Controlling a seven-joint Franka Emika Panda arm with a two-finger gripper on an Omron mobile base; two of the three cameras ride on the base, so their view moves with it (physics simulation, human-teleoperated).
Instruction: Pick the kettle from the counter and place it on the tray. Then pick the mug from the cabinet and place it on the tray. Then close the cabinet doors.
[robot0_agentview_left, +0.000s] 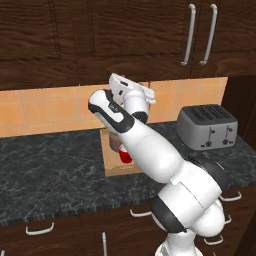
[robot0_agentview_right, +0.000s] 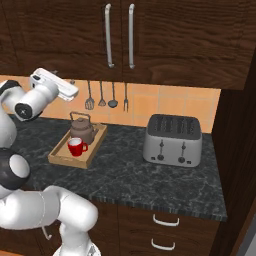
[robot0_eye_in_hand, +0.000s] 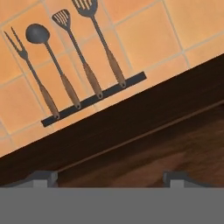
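The tan wooden tray (robot0_agentview_right: 61, 156) lies on the dark counter (robot0_agentview_right: 140, 176) with the brownish kettle (robot0_agentview_right: 82, 130) and the red mug (robot0_agentview_right: 76, 147) standing in it. In the left base view my arm hides most of the tray (robot0_agentview_left: 111, 165), but most of the red mug (robot0_agentview_left: 125, 157) shows. My gripper (robot0_eye_in_hand: 109, 178) is open with nothing between its tips. It is raised above the tray, close under the cabinet (robot0_agentview_right: 165, 45). The cabinet doors (robot0_agentview_right: 80, 30) lie flush and shut, their silver handles side by side.
A silver toaster (robot0_agentview_right: 172, 141) stands on the counter right of the tray. Several utensils (robot0_agentview_right: 106, 95) hang on the orange tiled wall behind the tray. A dark tall panel (robot0_agentview_right: 235, 150) closes off the counter's right end. Drawers with silver handles (robot0_agentview_right: 165, 221) run below.
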